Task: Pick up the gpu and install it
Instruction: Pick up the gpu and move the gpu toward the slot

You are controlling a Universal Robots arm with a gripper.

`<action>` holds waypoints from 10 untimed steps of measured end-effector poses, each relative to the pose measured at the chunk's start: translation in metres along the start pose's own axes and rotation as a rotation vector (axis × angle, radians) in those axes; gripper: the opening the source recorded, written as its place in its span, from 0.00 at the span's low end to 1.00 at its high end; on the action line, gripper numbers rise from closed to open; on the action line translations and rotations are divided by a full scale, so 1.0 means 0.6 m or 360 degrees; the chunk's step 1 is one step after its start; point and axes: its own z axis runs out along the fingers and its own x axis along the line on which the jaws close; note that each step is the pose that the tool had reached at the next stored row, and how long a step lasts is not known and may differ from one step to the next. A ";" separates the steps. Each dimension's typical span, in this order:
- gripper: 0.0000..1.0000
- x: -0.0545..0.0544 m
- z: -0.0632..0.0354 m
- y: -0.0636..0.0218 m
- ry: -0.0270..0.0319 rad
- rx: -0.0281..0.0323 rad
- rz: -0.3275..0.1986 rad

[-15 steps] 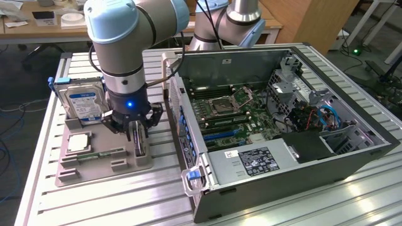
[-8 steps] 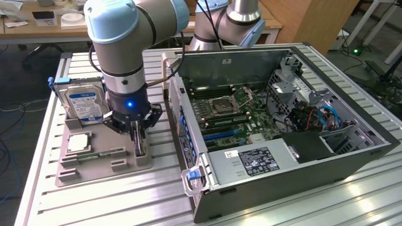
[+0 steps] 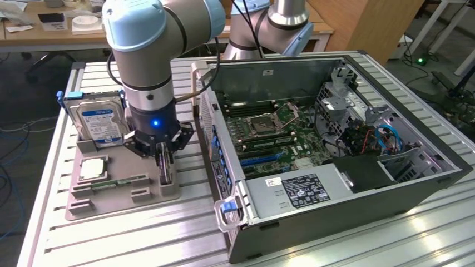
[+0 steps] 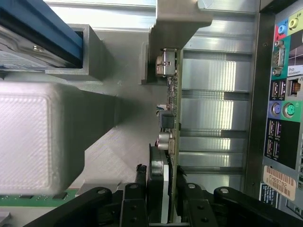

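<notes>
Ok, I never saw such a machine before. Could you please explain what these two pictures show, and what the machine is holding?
The machine is a robot arm with a grasping part, the end effector, at its tip. One picture comes from a camera off the arm and sees the whole scene. The other comes from a camera on the wrist, looking along the end effector. On the metal table lies a grey tray. It holds a hard drive, a processor chip, a memory stick and the gpu, a thin card standing on edge. An open computer case stands at the exterior view's right. The end effector is closed on the gpu, which sits in its tray slot.
</notes>
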 end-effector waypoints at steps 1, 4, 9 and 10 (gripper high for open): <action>0.35 0.000 0.000 0.000 0.00001 0.00001 0.0000; 0.33 0.000 0.000 0.000 0.00003 0.00000 0.0000; 0.28 0.000 0.000 0.000 0.00000 0.00001 0.0000; 0.28 0.000 0.000 0.000 0.00000 0.00000 0.0000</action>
